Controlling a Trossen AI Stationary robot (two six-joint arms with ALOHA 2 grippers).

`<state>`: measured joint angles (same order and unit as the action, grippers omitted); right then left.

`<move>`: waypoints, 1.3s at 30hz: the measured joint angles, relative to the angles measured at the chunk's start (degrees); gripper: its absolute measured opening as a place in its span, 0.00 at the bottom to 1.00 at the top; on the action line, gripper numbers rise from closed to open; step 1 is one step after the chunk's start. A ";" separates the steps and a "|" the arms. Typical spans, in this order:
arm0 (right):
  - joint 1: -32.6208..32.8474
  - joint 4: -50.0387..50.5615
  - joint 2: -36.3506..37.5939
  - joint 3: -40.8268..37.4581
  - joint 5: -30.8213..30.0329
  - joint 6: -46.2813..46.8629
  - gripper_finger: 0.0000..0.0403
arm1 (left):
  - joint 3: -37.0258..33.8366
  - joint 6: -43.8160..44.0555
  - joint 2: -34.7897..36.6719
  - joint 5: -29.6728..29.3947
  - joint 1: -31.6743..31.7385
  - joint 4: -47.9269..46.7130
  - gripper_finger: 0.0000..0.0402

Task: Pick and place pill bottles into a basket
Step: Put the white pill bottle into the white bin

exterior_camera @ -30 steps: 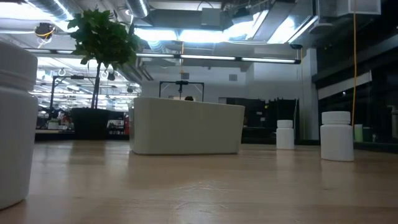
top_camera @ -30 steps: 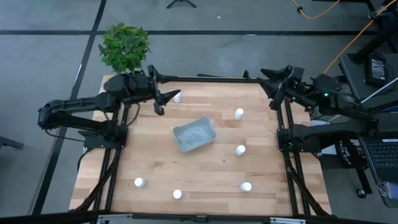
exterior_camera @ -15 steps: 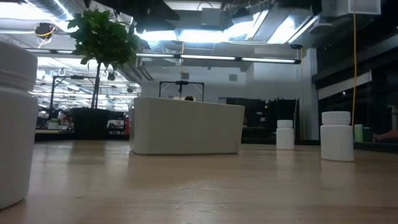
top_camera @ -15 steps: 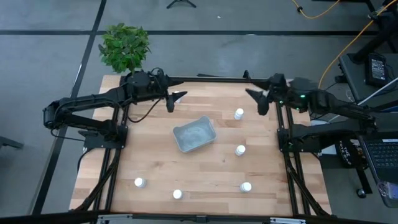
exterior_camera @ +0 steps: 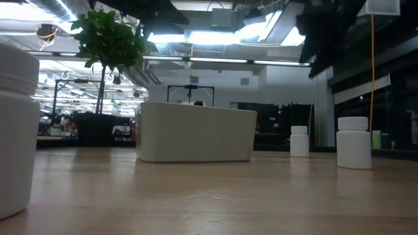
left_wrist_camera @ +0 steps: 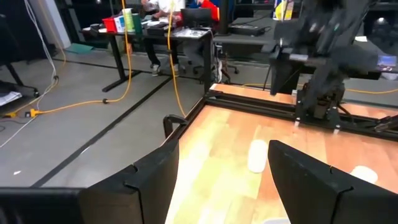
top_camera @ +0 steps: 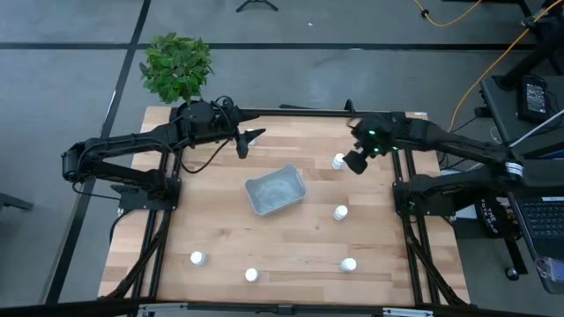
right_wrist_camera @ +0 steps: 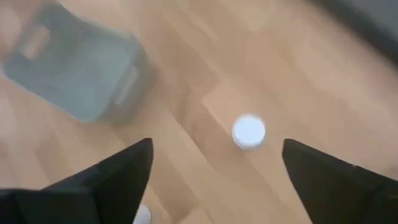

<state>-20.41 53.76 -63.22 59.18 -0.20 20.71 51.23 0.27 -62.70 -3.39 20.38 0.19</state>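
The wooden bench (top_camera: 220, 238) carries all the things. The plant (top_camera: 176, 66) stands at its far left corner. The basket (top_camera: 276, 190) lies near the middle of the bench, turned a little, and nothing shows inside it.

The left claw (top_camera: 249, 139) hangs over the far part of the bench, on the left of the basket. Its fingers (left_wrist_camera: 311, 180) stand wide apart and hold nothing; between them, farther off, one pill bottle (left_wrist_camera: 257, 155) stands on the wood.

The right claw (top_camera: 352, 162) hangs just beside the far right bottle (top_camera: 337, 161), above the bench. In the right wrist view its fingers (right_wrist_camera: 118, 177) are spread wide with nothing in them, and this bottle's cap (right_wrist_camera: 249, 131) shows between them, below, apart from both.

Six bottles are visible from above, all outside the basket. Besides the far right one, one is partly hidden by the left claw, one (top_camera: 340, 212) stands right of the basket, and three stand along the near edge: left (top_camera: 197, 259), middle (top_camera: 251, 276), right (top_camera: 349, 264).
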 joint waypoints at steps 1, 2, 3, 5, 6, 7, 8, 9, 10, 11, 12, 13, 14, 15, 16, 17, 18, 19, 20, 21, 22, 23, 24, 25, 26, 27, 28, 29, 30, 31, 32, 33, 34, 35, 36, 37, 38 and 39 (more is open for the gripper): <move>-0.99 0.20 -1.98 0.00 1.11 -0.16 0.93 | 0.00 0.00 -0.02 -0.04 0.02 0.00 0.60; -1.92 0.33 -3.94 0.00 2.05 -0.27 0.94 | 0.01 0.00 -0.02 -0.11 0.08 0.00 0.60; -2.76 0.54 -6.02 0.00 2.64 -0.45 0.95 | 0.02 0.00 -0.02 -0.20 0.17 0.01 0.60; -4.27 0.92 -10.09 0.00 2.85 -1.57 0.95 | 0.02 0.04 -0.07 -0.57 0.42 0.00 0.60; -4.98 0.91 -12.17 0.00 2.85 -2.04 0.95 | 0.02 0.25 -0.07 -1.02 0.46 0.00 0.60; -5.68 0.89 -14.13 0.00 2.85 -2.93 0.95 | 0.02 0.53 -0.07 -1.65 0.46 0.00 0.60; -6.26 0.89 -15.92 0.00 2.87 -3.28 0.95 | 0.02 0.65 -0.07 -2.22 0.46 0.00 0.60; -6.82 0.91 -17.62 0.00 2.86 -3.67 0.95 | 0.01 0.75 -0.07 -2.67 0.44 0.00 0.60; -7.24 0.89 -19.04 -0.02 2.86 -4.38 0.94 | 0.02 1.24 -0.07 -2.99 0.43 0.00 0.60; -7.62 0.89 -20.28 -0.02 2.86 -4.65 0.94 | 0.00 1.97 -0.07 -3.11 0.42 0.00 0.60; -7.90 0.87 -21.39 -0.02 2.86 -4.89 0.94 | 0.01 2.85 -0.07 -3.10 0.42 0.00 0.60; -8.13 0.77 -22.34 -0.02 2.85 -5.44 0.94 | 0.01 3.72 -0.07 -3.09 0.42 0.00 0.60; -8.25 0.50 -23.08 -0.02 2.85 -6.08 0.94 | 0.02 4.35 -0.07 -3.09 0.42 -0.02 0.60; -8.33 0.00 -23.68 -0.02 2.85 -6.54 0.94 | 0.02 4.84 -0.07 -3.09 0.42 0.00 0.60; -8.43 -0.77 -24.20 -0.02 2.85 -7.17 0.94 | 0.01 4.97 -0.07 -3.09 0.39 -0.02 0.60; -8.55 -1.39 -24.66 -0.02 2.85 -7.50 0.94 | 0.02 4.98 -0.07 -3.09 0.39 -0.01 0.60; -8.56 -2.07 -25.04 -0.02 2.85 -7.61 0.94 | 0.01 4.98 -0.07 -3.09 0.39 -0.02 0.60; -8.56 -2.89 -25.42 -0.02 2.85 -7.66 0.94 | 0.01 4.98 -0.07 -3.10 0.38 -0.02 0.60; -8.56 -3.69 -25.75 -0.02 2.85 -7.69 0.94 | 0.02 4.98 -0.07 -3.13 0.37 -0.02 0.60; -8.56 -4.15 -26.13 -0.02 2.85 -7.74 0.94 | 0.01 4.98 -0.07 -3.13 0.37 -0.02 0.60; -8.56 -4.41 -26.52 -0.02 2.85 -7.81 0.94 | 0.00 5.01 -0.07 -3.13 0.37 -0.02 0.60; -8.56 -4.63 -26.82 -0.02 2.84 -7.84 0.94 | 0.02 4.99 -0.07 -3.13 0.37 -0.02 0.60; -8.56 -4.75 -27.06 -0.02 2.84 -7.84 0.94 | 0.00 5.00 -0.07 -3.13 0.37 -0.02 0.60; -8.56 -4.86 -27.32 -0.02 2.85 -7.87 0.94 | 0.02 4.99 -0.07 -3.15 0.37 -0.02 0.60; -8.56 -4.86 -27.61 -0.02 2.85 -7.88 0.94 | 0.01 4.99 -0.07 -3.15 0.37 -0.02 0.60; -8.56 -4.79 -27.91 -0.02 2.85 -7.89 0.94 | 0.01 4.98 -0.07 -3.15 0.37 -0.02 0.60; -8.56 -4.81 -28.15 -0.02 2.85 -7.89 0.93 | 0.00 4.99 -0.07 -3.15 0.37 -0.02 0.60; -8.56 -4.81 -28.37 -0.02 2.85 -7.91 0.92 | 0.02 4.98 -0.07 -3.15 0.37 -0.02 0.60; -8.56 -4.77 -28.62 -0.02 2.85 -7.90 0.91 | 0.02 5.01 -0.07 -3.15 0.37 -0.02 0.60; -8.56 -4.77 -28.89 -0.02 2.85 -7.90 0.89 | 0.02 5.01 -0.07 -3.15 0.37 -0.04 0.60; -8.56 -4.77 -29.10 -0.02 2.85 -7.91 0.87 | 0.02 4.98 -0.07 -3.16 0.36 -0.02 0.60; -8.56 -4.77 -29.23 -0.02 2.84 -7.90 0.85 | 0.01 5.01 -0.07 -3.17 0.37 -0.02 0.60; -8.56 -4.82 -29.29 -0.02 2.85 -7.88 0.82 | 0.02 4.98 -0.07 -3.17 0.37 -0.02 0.60; -8.56 -4.85 -29.29 -0.02 2.85 -7.81 0.79 | 0.00 4.98 -0.07 -3.17 0.37 -0.02 0.60; -8.56 -4.84 -29.31 -0.02 2.83 -7.66 0.76 | 0.02 4.98 -0.07 -3.17 0.37 -0.04 0.60; -8.56 -4.85 -29.35 -0.02 2.83 -7.50 0.73 | 0.01 4.98 -0.07 -3.17 0.36 -0.04 0.60; -8.56 -4.85 -29.34 -0.02 2.83 -7.47 0.69 | 0.01 4.98 -0.07 -3.17 0.37 -0.02 0.60; -8.56 -4.85 -29.33 -0.02 2.83 -7.47 0.64 | 0.01 4.99 -0.07 -3.17 0.36 -0.03 0.60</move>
<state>-28.97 48.90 -92.55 59.16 2.63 13.23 51.23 5.27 -62.76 -6.57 20.74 0.15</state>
